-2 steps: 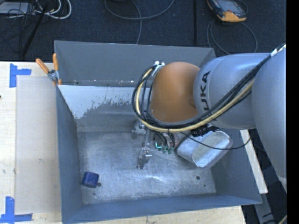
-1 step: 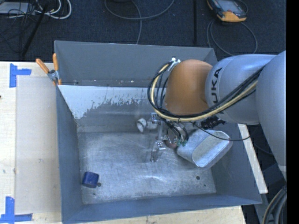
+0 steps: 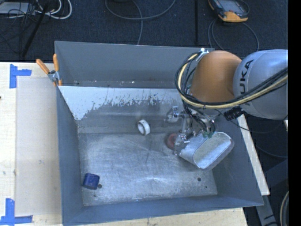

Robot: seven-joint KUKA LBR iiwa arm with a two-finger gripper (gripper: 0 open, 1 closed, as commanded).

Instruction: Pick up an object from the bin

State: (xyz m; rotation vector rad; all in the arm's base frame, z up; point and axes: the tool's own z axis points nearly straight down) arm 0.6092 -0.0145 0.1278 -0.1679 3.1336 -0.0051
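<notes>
We find the gripper (image 3: 178,130) low in the right middle of the bin (image 3: 117,166), just beside a small reddish-brown round piece (image 3: 170,139), with a silvery cylinder (image 3: 211,150) lying close by. We cannot tell how far it is open or whether it has hold of anything. We judge a sound pick calls for centring over the round piece, which looks dark, low and partly hidden, while staying clear of the cylinder.
</notes>
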